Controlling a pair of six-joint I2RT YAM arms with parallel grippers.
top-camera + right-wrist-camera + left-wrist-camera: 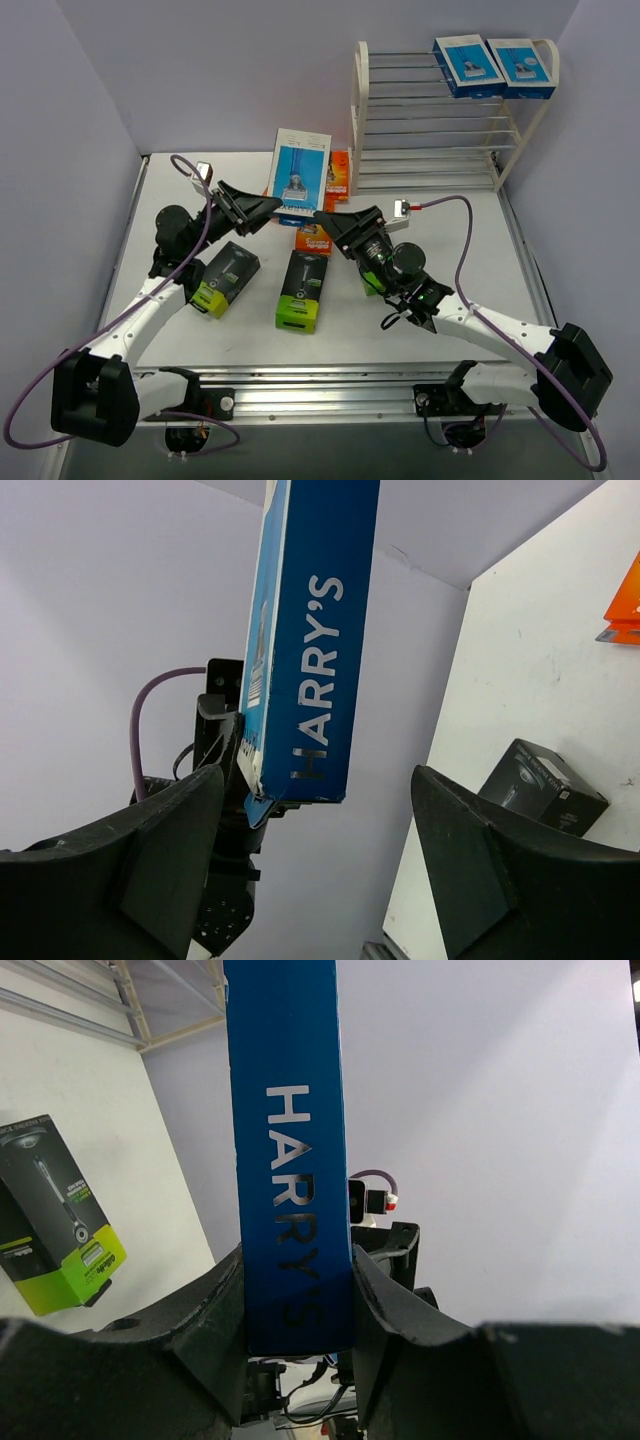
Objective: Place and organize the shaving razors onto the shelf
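The left end effector (278, 206) is clenched on the lower end of one blue-and-white razor pack (300, 168), holding it upright above the counter (450, 230), while the right end effector (325, 219) stands released, its fingers spread either side of that pack's bottom edge without gripping it. Well beyond the right end effector, two more blue-and-white packs (467, 65) (521, 65) lie side by side on the top tier of the shelf (362, 120). On the counter near both end effectors lie two black-and-lime packs (302, 290) in plain view, a third (368, 288) mostly hidden under the right arm, and orange packs (313, 239) partly covered, their number unclear
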